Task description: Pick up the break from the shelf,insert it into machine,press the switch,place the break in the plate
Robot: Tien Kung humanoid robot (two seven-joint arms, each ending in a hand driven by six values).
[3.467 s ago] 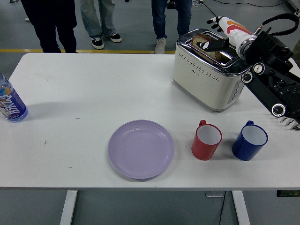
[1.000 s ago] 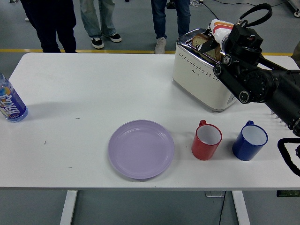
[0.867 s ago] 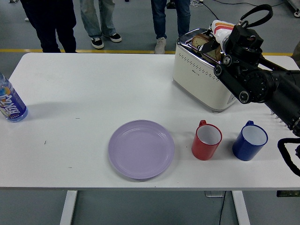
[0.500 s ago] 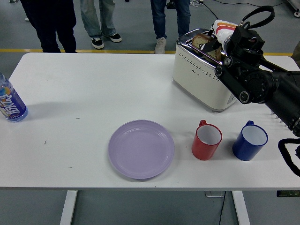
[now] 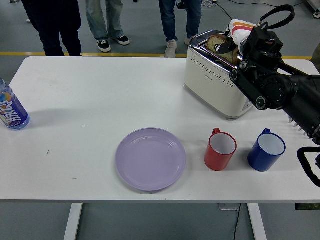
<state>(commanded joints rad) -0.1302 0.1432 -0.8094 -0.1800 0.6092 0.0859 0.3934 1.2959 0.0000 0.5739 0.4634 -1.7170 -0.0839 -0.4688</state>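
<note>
In the head view, the right hand (image 5: 234,36) gripped the bread slice (image 5: 218,43), which stood partly out of the toaster (image 5: 217,80) slot at the desk's (image 5: 90,100) far right. Lifting out had yet to start; the purple plate (image 5: 150,158) sat bare, so placing remained too.

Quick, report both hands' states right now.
Left hand: not in view.
Right hand: at the top of the toaster, fingers on the bread slice sticking out of the slot; it looks closed on the slice.
</note>
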